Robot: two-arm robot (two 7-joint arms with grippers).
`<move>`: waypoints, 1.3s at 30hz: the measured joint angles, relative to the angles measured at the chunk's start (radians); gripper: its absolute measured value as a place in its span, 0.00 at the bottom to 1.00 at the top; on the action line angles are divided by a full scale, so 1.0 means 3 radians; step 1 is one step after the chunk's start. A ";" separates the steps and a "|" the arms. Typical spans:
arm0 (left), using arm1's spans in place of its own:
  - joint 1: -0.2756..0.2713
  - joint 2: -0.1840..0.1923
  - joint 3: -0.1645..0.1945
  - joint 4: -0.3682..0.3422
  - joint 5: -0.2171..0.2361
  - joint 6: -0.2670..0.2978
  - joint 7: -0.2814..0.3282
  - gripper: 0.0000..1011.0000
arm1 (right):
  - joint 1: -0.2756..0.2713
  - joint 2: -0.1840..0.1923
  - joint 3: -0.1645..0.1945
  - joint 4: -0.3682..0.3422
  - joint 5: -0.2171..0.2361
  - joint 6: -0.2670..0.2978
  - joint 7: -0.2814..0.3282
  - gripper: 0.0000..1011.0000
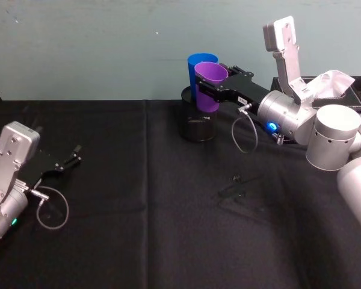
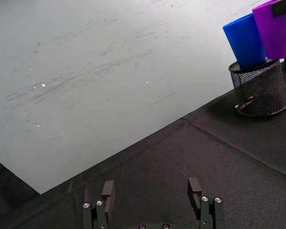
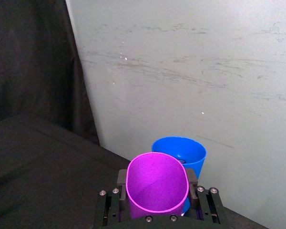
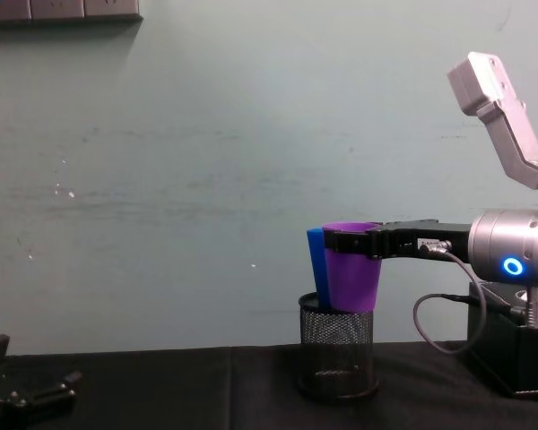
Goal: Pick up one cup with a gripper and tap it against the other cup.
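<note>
**Holding the purple cup up beside the blue one, tap step in hand**

Starting nearest, at lower left of the head view: the left gripper (image 1: 72, 158) is parked low over the black table (image 1: 138, 241). Its fingers are spread with nothing between them. We read that as deliberate, since it sits well apart from the cups and out of the working arm's way.

Mid-frame, right of centre: the right gripper (image 1: 209, 90) reaches in from the right edge. Its fingers are clamped on the purple cup (image 1: 212, 77), just under the rim, one on each side. The cup is upright and held off the table. We judge the high side grip leaves the lower wall bare as the striking face.

Just behind: the black mesh holder (image 1: 197, 123) stands on the table with the blue cup (image 1: 200, 62) seated in it. We judge the holder steadies the blue cup, so a light knock shouldn't tip it.

In the chest view the purple cup overlaps the blue one, with its base about level with the holder's rim. We can't tell whether the walls are touching or just beside each other, or whether the base dips inside the holder.

Farthest back is the plain pale wall.

Next move, in our view, is a short sideways nudge that keeps clear of the mesh rim.
</note>
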 joint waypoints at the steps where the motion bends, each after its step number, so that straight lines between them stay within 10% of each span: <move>1: 0.0000 0.0000 0.0000 0.0000 0.0000 0.0000 0.0000 0.99 | 0.0000 0.0000 0.0000 0.0000 0.0000 0.0000 0.0000 0.71; 39: 0.0000 0.0000 0.0000 0.0000 0.0000 0.0000 0.0000 0.99 | 0.0002 0.0000 -0.0002 0.0004 0.0000 -0.0004 0.0000 0.71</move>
